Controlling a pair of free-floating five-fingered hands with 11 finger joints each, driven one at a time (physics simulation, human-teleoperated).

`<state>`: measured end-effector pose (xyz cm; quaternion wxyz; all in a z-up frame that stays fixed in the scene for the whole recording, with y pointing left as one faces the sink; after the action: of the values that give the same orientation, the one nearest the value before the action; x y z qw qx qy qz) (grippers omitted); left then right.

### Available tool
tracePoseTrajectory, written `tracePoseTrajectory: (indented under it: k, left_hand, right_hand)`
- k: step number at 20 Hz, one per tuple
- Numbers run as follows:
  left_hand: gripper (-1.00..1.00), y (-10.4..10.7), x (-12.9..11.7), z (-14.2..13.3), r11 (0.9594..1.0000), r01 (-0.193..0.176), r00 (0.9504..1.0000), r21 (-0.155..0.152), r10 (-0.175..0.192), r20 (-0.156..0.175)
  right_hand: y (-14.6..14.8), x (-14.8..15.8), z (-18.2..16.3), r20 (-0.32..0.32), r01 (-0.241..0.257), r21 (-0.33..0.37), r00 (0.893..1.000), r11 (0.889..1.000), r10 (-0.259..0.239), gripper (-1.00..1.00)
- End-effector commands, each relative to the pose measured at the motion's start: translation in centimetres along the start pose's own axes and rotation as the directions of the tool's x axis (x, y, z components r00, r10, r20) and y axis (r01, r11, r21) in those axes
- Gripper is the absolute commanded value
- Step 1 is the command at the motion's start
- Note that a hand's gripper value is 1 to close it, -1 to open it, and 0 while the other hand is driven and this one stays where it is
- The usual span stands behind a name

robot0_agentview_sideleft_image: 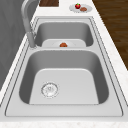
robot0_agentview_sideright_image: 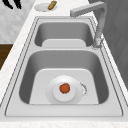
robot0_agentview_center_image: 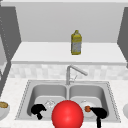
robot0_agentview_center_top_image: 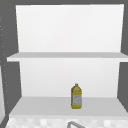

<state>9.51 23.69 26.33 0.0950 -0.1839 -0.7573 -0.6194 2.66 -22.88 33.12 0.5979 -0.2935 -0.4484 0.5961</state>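
My left hand (robot0_agentview_center_image: pixel 37 110) hangs in front of the left basin, fingers relaxed and pointing down, holding nothing. My right hand (robot0_agentview_center_image: pixel 100 113) floats low before the right basin, fingers loose and also holding nothing. Between the two hands sits a big red ball (robot0_agentview_center_image: pixel 67 114), close to the camera. A small orange-brown food piece (robot0_agentview_center_image: pixel 87 108) (robot0_agentview_sideright_image: pixel 65 88) (robot0_agentview_sideleft_image: pixel 63 44) lies on a white plate (robot0_agentview_sideright_image: pixel 53 93) in the right basin, apart from both hands. Black fingers of a hand (robot0_agentview_sideright_image: pixel 12 3) hang beyond the sink's far end in the right side view.
A double steel sink (robot0_agentview_center_image: pixel 27 90) has a faucet (robot0_agentview_center_image: pixel 73 71) at its middle back. A yellow bottle (robot0_agentview_center_image: pixel 76 43) (robot0_agentview_center_top_image: pixel 76 97) stands on the lower shelf. A bowl with bread (robot0_agentview_center_image: pixel 3 107) (robot0_agentview_sideright_image: pixel 46 6) sits on the left counter, and a plate with red fruit (robot0_agentview_sideleft_image: pixel 80 7) on the right.
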Motion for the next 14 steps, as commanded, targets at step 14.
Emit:
tracePoseTrajectory:
  k: [14]
  left_hand:
    - [0.0,0.0,0.0,0.0,1.0,0.0,1.0,0.0,0.0,0.0]
  right_hand:
    - [1.0,-0.63,0.17,-0.006,-0.008,0.014,1.0,1.0,0.008,-1.0]
